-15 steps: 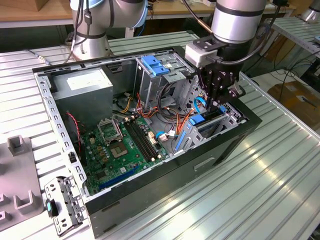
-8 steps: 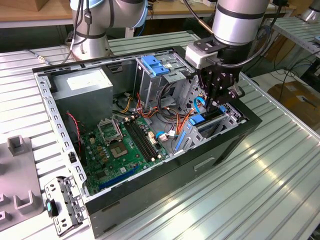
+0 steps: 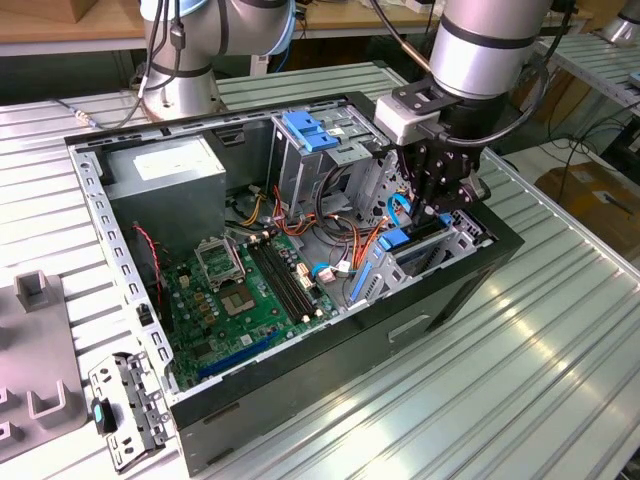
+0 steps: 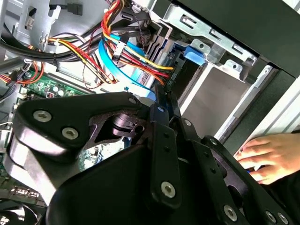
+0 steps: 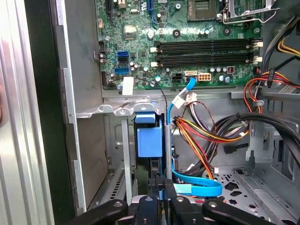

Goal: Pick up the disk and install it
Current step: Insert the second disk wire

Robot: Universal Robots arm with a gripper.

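Observation:
The disk (image 3: 418, 250) stands on edge in the drive bay at the front corner of the open computer case (image 3: 300, 385), on the exterior view's right. Its blue side rail (image 5: 150, 138) faces up at me in the first wrist view. My gripper (image 3: 445, 210) hangs straight above the bay, with its black fingertips (image 5: 153, 187) drawn close together at the disk's near end. In the second wrist view the gripper (image 4: 161, 98) tapers to a narrow tip beside a blue flat cable (image 4: 136, 89). Whether the tips pinch any part of the disk is hidden.
Bundled red, orange and black cables (image 3: 345, 235) crowd the space beside the bay. The green motherboard (image 3: 250, 285), grey power-supply box (image 3: 165, 175) and a metal cage with a blue tab (image 3: 310, 130) fill the case. A person's hand (image 4: 267, 159) rests outside the case wall. Grey fixtures (image 3: 40, 300) lie at the exterior view's left.

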